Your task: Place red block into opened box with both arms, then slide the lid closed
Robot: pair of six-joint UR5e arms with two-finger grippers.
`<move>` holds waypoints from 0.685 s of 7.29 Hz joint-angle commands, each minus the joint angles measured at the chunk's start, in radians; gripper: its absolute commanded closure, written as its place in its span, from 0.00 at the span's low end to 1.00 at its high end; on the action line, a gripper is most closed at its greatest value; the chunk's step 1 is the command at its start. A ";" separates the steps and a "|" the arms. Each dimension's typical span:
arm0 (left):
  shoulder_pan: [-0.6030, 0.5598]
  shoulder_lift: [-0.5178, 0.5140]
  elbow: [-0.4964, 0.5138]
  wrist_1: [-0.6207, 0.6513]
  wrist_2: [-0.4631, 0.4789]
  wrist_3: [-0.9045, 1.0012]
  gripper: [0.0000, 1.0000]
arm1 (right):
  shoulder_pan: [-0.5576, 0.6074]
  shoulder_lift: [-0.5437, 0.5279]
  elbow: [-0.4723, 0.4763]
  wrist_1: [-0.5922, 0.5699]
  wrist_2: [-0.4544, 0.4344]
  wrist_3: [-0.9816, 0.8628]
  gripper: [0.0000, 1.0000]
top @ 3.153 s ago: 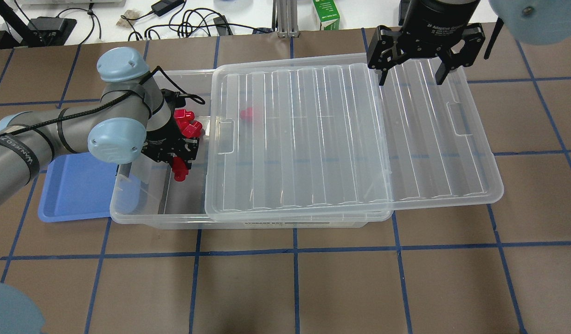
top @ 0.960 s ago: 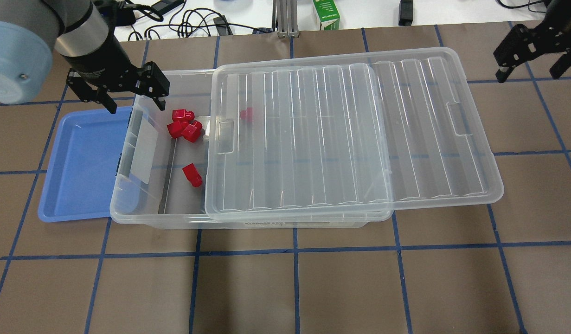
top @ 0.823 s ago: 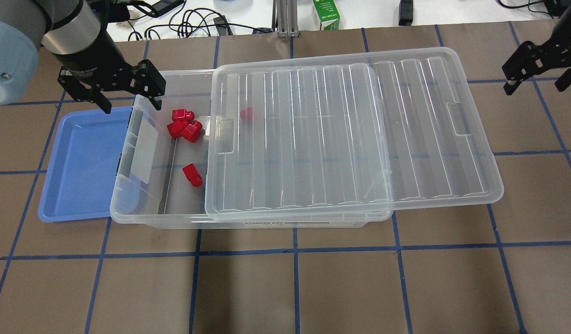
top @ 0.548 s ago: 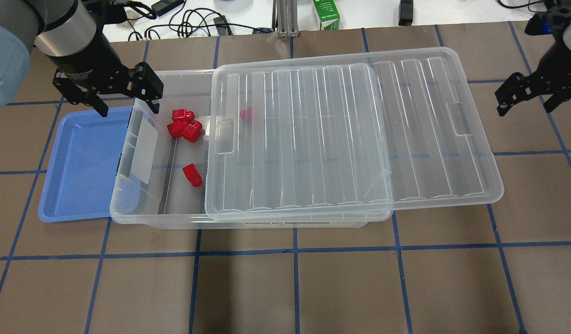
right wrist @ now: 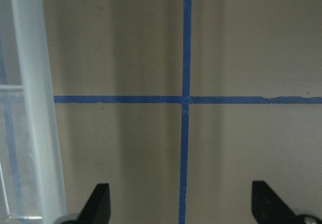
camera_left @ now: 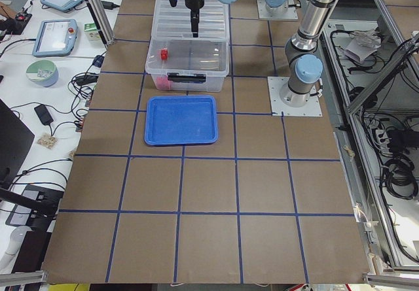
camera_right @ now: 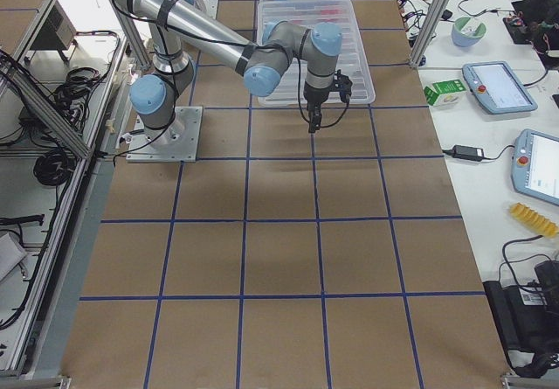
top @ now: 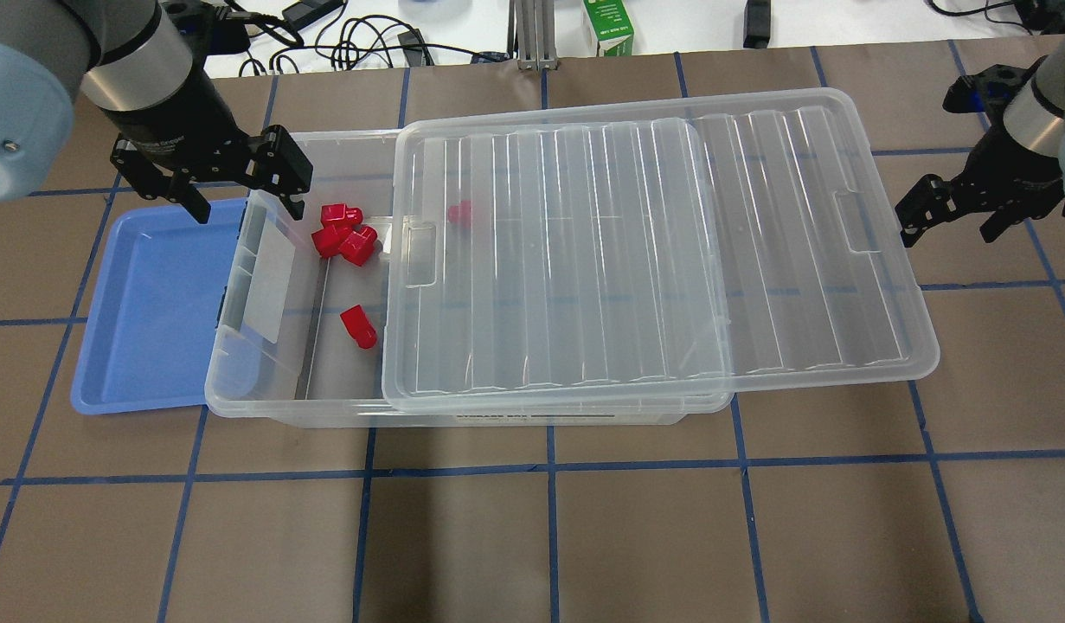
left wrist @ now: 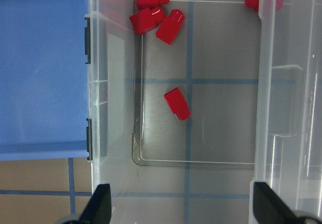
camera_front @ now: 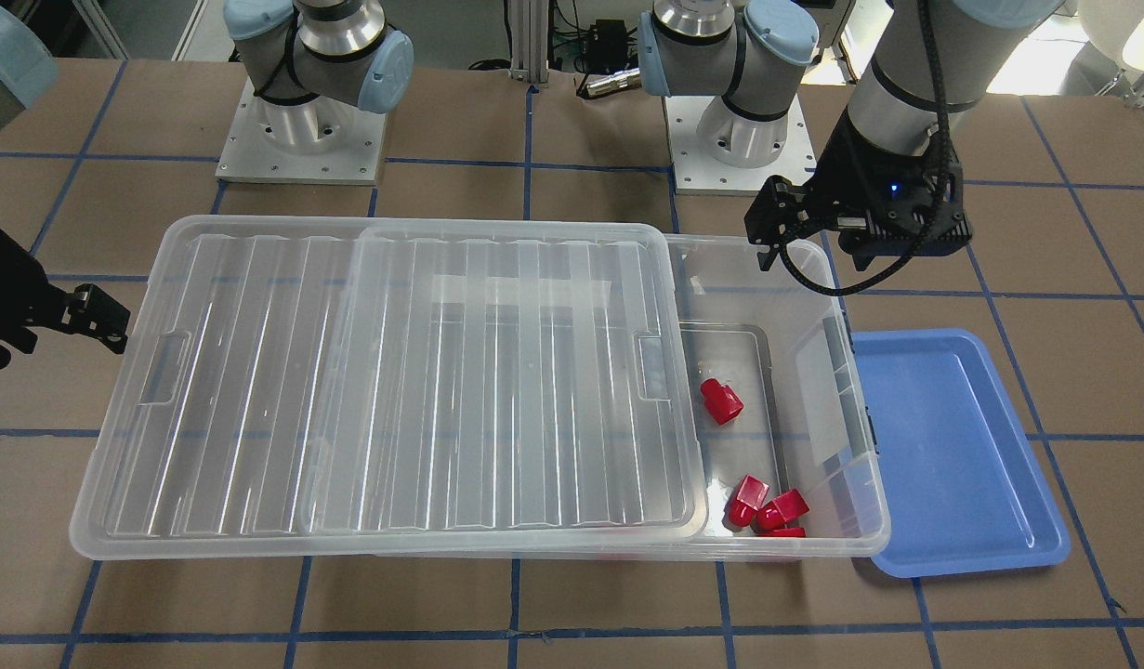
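The see-through box (top: 281,405) lies lengthwise on the table, its lid (top: 653,251) shifted right so the left end stands uncovered. One red block (top: 359,327) lies alone on the box floor. A cluster of three (top: 342,232) sits near the far wall, and another (top: 459,213) shows under the lid's edge. My left gripper (top: 248,208) hangs open and empty over the box's left end wall, and the lone red block (left wrist: 177,103) shows below it. My right gripper (top: 949,232) is open over bare table, just off the lid's right short end.
A shallow blue tray (top: 151,303) lies against the box's left end, partly under it. Cables and a green carton (top: 608,26) sit beyond the table's far edge. Both arm bases (camera_front: 297,139) stand on the near side of the box. Blue tape lines cross the brown table.
My left gripper rose out of the box; one red block now lies alone on the floor. My right gripper swung from above the lid to beyond its right end.
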 commanded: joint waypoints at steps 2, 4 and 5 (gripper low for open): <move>-0.003 0.000 0.003 0.000 -0.001 0.018 0.00 | 0.092 0.003 0.001 -0.001 0.022 0.079 0.00; -0.006 0.006 0.002 0.001 -0.001 0.009 0.00 | 0.143 0.000 0.003 -0.001 0.022 0.136 0.00; -0.006 0.009 0.000 0.000 0.000 0.007 0.00 | 0.178 0.001 0.001 -0.001 0.041 0.186 0.00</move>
